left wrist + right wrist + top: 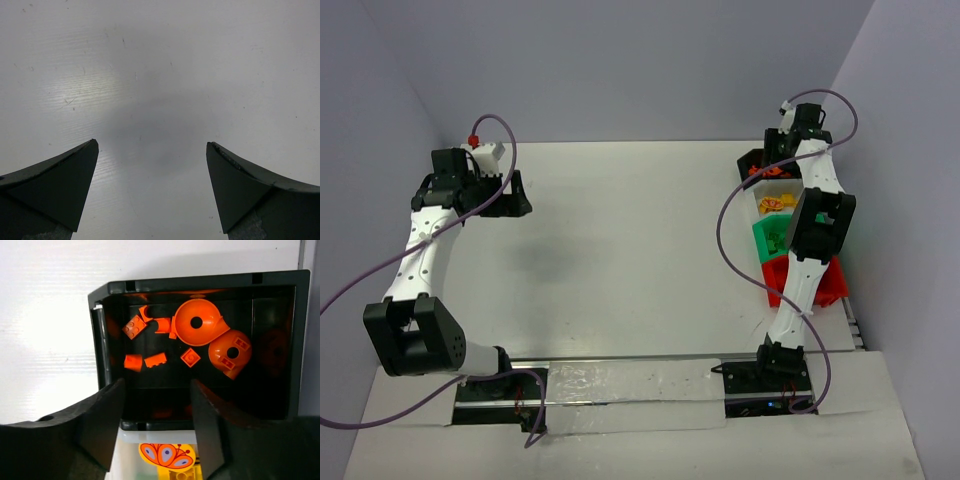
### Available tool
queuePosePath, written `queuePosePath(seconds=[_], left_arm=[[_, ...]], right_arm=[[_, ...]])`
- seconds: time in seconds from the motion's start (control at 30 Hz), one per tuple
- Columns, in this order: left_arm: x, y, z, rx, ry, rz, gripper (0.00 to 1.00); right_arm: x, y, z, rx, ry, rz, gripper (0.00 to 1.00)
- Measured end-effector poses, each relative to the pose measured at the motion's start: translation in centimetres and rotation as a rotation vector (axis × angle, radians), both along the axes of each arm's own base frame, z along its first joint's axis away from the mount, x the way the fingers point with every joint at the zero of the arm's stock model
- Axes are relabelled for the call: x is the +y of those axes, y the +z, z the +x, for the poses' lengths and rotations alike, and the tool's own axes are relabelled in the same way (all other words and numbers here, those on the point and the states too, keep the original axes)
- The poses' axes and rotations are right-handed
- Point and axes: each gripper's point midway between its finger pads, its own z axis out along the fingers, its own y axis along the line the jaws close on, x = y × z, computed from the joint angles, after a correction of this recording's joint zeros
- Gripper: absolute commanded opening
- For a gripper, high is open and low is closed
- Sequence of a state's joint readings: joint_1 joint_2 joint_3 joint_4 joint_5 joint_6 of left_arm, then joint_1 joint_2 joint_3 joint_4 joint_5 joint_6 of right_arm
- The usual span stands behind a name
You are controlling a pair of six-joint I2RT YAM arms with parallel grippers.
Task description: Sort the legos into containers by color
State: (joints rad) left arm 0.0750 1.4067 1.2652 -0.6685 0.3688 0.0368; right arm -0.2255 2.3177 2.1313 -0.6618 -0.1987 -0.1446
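My right gripper [157,385] hangs open over the near edge of the black container [200,282], with nothing between its fingers. Several orange legos lie inside: a round funnel-like piece [196,322], a dome [230,353] and small bricks [155,360]. Below it, the white container [150,435] holds yellow legos [167,455]. In the top view the containers form a row at the right: black [752,162], white [772,205], green [770,238], red [830,285]. My left gripper [152,145] is open above bare table, at the far left [510,195].
The right arm [810,230] stretches over the container row and hides part of it. Grey walls close the table [620,250] at the back and both sides. A purple cable [725,235] loops beside the right arm.
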Motion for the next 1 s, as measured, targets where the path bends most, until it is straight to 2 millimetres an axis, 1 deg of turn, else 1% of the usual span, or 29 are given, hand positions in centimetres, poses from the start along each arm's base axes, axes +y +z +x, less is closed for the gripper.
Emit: queuePosePath(seconds=[0.23, 0.27, 0.37, 0.43, 0.5, 0.6, 0.63, 0.67, 0.77, 0.8, 0.87, 0.93, 1.0], left_arm=[[0.0, 0.0, 0.0, 0.0, 0.001, -0.001, 0.99], [0.0, 0.0, 0.0, 0.0, 0.001, -0.002, 0.99], [0.0, 0.0, 0.0, 0.0, 0.001, -0.003, 0.99], [0.0, 0.1, 0.1, -0.004, 0.004, -0.005, 0.99], [0.0, 0.3, 0.2, -0.018, 0.005, -0.005, 0.99], [-0.1, 0.7, 0.0, -0.05, 0.006, -0.005, 0.99], [-0.1, 0.8, -0.2, -0.061, 0.006, -0.004, 0.99], [-0.1, 0.9, -0.4, -0.074, 0.007, -0.003, 0.99], [-0.2, 1.2, -1.6, -0.107, 0.011, -0.002, 0.99], [-0.1, 1.3, -2.0, -0.122, 0.014, 0.001, 0.99], [-0.1, 1.5, -2.9, -0.14, 0.019, 0.006, 0.99], [0.0, 1.7, -3.7, -0.161, 0.024, 0.014, 0.99], [0.1, 1.6, -4.5, -0.181, 0.031, 0.023, 0.99]], right_arm=[[0.3, 0.3, 0.2, -0.011, 0.002, 0.023, 0.75], [0.4, 0.5, 0.1, -0.014, 0.005, 0.027, 0.77], [0.9, 1.5, -0.6, -0.02, 0.014, 0.04, 0.84], [1.5, 3.0, -1.7, -0.032, 0.026, 0.057, 0.87], [2.6, 5.1, -3.3, -0.051, 0.047, 0.081, 0.89], [4.8, 9.3, -6.6, -0.112, 0.092, 0.111, 0.9], [5.7, 10.8, -7.8, -0.141, 0.11, 0.119, 0.97], [6.8, 12.0, -9.1, -0.167, 0.131, 0.126, 1.0], [10.6, 14.5, -13.6, -0.226, 0.213, 0.156, 1.0], [11.7, 14.7, -15.0, -0.24, 0.24, 0.164, 1.0], [14.1, 14.3, -18.4, -0.239, 0.296, 0.185, 1.0], [15.6, 13.3, -21.0, -0.224, 0.33, 0.194, 1.0], [16.2, 11.9, -22.8, -0.235, 0.344, 0.175, 1.0]])
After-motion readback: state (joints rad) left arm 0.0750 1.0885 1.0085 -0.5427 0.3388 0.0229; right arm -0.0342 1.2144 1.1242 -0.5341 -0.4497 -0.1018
